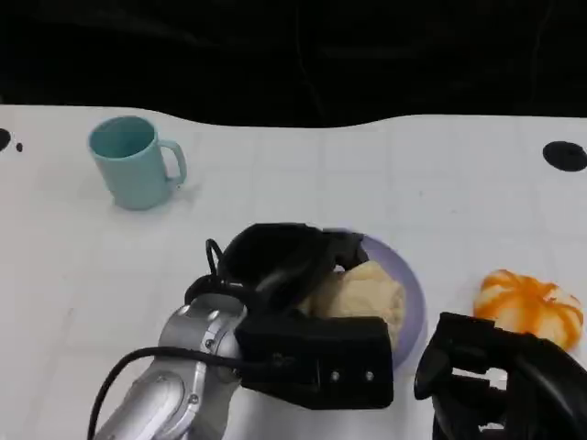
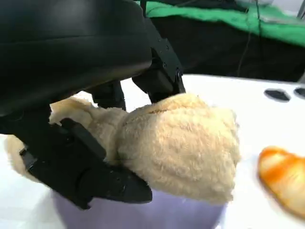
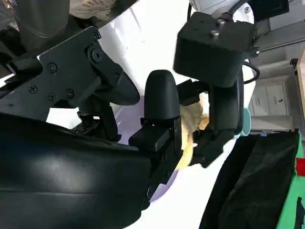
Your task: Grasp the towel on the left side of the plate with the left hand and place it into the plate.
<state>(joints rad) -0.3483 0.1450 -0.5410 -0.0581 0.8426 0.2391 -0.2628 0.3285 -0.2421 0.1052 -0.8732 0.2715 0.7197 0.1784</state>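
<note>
Towel (image 2: 181, 148), soft, light and compressible, sits bunched over the plate (image 1: 410, 284) with my left hand (image 1: 284, 266) opening around its near folds, apparently releasing the bulk rather than an edge.

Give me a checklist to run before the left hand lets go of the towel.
1. Towel over the plate: ok, the head view shows it on the purple plate.
2. Left hand grips the towel: no, the fingers are opening around it in the left wrist view.
3. Towel resting on the plate's surface: cannot tell, the underside is hidden.
4. Right hand clear of the plate: ok, it is beside the plate, near the table's front edge.
5. Orange thing clear of the plate: ok, it lies apart, on the plate's right.
</note>
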